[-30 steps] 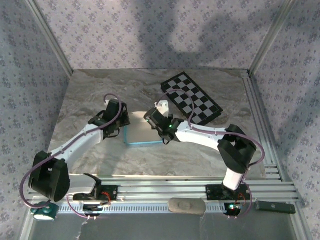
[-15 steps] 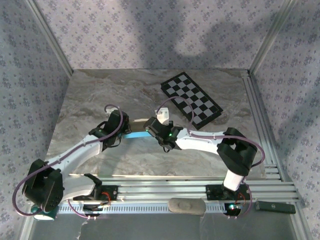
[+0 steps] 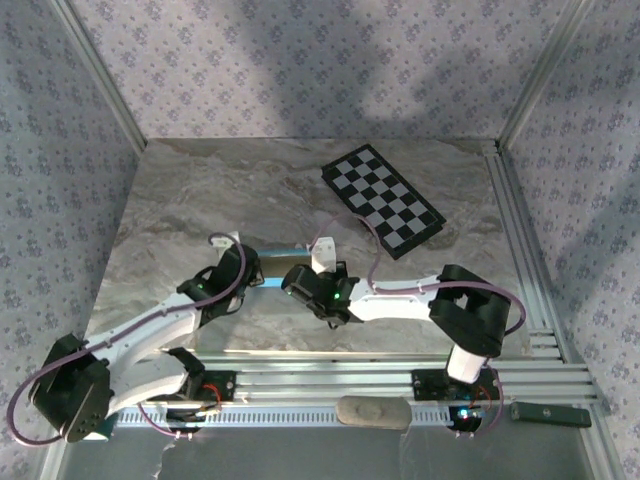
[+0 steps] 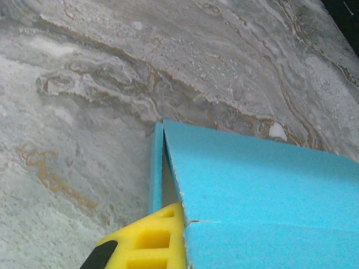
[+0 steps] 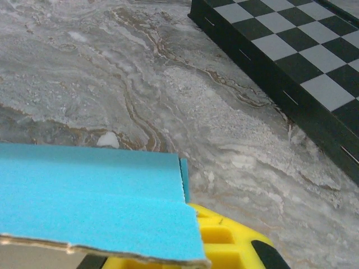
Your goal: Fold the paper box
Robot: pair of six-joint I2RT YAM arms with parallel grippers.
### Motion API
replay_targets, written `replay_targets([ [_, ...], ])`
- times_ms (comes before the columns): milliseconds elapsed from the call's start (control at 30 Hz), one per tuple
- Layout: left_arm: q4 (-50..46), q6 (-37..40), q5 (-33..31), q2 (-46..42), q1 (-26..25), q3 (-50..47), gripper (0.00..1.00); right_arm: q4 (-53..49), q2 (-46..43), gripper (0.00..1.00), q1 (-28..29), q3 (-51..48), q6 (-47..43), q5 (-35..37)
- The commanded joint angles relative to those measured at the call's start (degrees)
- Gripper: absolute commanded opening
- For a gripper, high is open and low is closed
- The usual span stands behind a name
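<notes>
Centre of the overhead view, lower half of the marble table (image 3: 190,200): left gripper (image 3: 250,268) and right gripper (image 3: 298,281), facing each other and close together.

Item 1, paper box (image 4: 263,185): thin card, turquoise face up. It sits between the two grippers, a brown band with turquoise strips along its far and near edges from overhead. Left wrist view: fills the lower right of the frame, one side wall folded up along its left edge, a narrow gap beside it. Right wrist view: covers the lower left, with a ragged near edge and a short flap at its right corner.

Item 2, left gripper: jaws pinched narrow on the box's edge; one yellow finger (image 4: 143,244) shows against the card at the bottom of the frame.

Item 3, right gripper: jaws likewise pinched narrow on the box; a yellow finger (image 5: 224,244) shows under the card.

Item 4, checkerboard (image 3: 383,200): black and white, flat on the table, upper right of centre, well apart from the box.
</notes>
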Motion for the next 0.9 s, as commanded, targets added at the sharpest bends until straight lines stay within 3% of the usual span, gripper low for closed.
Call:
replay_targets([
  [0,4.27,-4.56,1.9,-2.31,-2.25,-4.71,0.05,-0.32,1.05,0.07,2.0,-3.34,1.13,0.94],
  [200,8.58,-6.85,0.78,-6.05,-4.28,-12.4,0.15,6.28,3.68,0.15,5.16,-7.39,0.03,3.67],
  [400,9.29,-8.3,0.6,-8.83,-4.95,-16.08,0.19,6.15,5.38,0.28,7.25,-8.53,2.15,5.33],
  [633,7.0,-8.28,0.58,-11.88,-5.27,-15.9,0.19,3.33,3.37,0.32,9.07,-8.96,4.41,6.99],
  [867,-3.38,-10.93,0.41,-18.19,-7.81,-13.42,0.3,1.69,-2.78,0.54,10.63,-10.02,2.41,6.8],
])
